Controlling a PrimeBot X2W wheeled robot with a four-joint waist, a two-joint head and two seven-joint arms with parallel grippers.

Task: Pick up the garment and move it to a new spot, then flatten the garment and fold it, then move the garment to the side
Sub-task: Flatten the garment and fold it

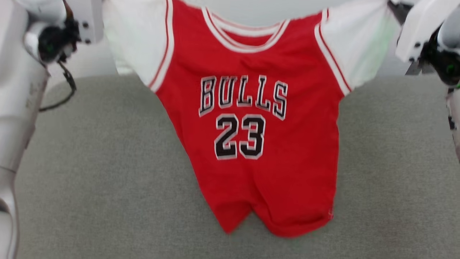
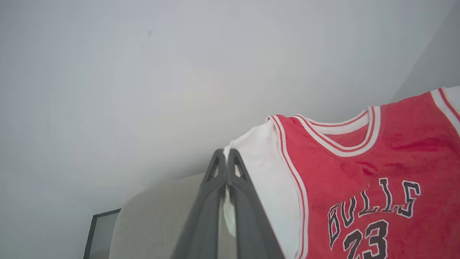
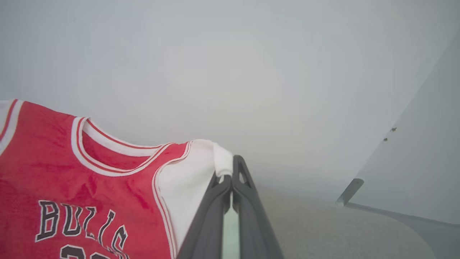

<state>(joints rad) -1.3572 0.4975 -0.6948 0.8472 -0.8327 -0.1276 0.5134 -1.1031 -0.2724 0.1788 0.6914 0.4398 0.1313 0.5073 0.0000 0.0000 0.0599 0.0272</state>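
The garment (image 1: 258, 144), a red jersey with white short sleeves and black lettering on the chest, hangs spread out facing me. Its lower hem rests crumpled on the grey fabric surface (image 1: 90, 172). My left gripper (image 2: 226, 154) is shut on the edge of one white sleeve (image 2: 266, 169). On the other white sleeve (image 3: 187, 180), my right gripper (image 3: 231, 163) is shut on the tip. In the head view the two wrists (image 1: 57, 39) (image 1: 431, 46) flank the garment at the top corners, and the fingertips are at or past the top edge.
The grey fabric surface stretches wide on both sides of the garment, ending at a pale wall behind (image 1: 258, 10). A dark-framed panel (image 2: 100, 230) stands past the surface's rounded corner. A pale slanted panel (image 3: 413, 172) rises on the right of the right wrist view.
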